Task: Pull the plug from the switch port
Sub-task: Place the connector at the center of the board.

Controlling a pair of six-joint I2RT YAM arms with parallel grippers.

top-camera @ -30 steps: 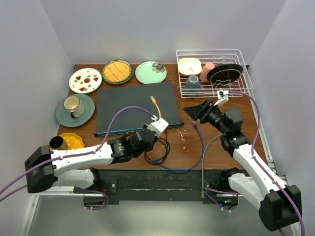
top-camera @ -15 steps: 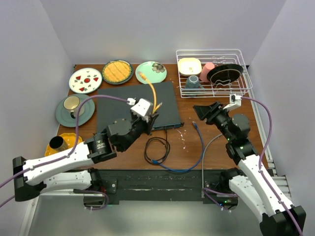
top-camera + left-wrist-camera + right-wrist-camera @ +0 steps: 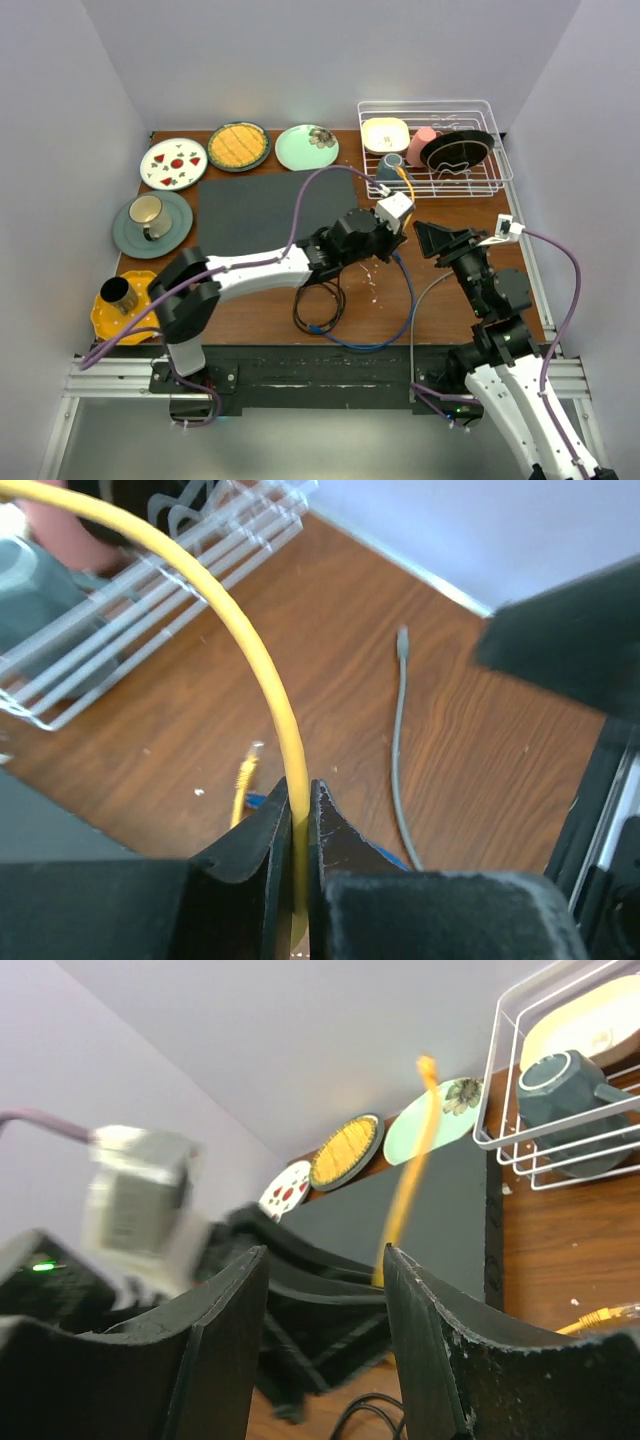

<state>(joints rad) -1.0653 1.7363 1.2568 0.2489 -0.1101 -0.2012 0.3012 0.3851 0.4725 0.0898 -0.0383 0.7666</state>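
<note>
Brown wooden table [image 3: 440,300], pale lavender walls [image 3: 300,60]

The top external camera hangs above and behind the arm bases, looking down and forward over the whole table [image 3: 250,315] to the back wall. The left wrist camera sits just behind the left gripper [image 3: 300,790], very near, aimed down at brown tabletop with a corner of the dish rack [image 3: 150,590] at upper left. The right wrist camera peers out through the right gripper [image 3: 322,1255], almost level (walls fill its upper half), facing leftward across the switch [image 3: 440,1220]. All three views share the yellow cable [image 3: 285,730], the rack and the grey-blue mug [image 3: 560,1090].
</note>
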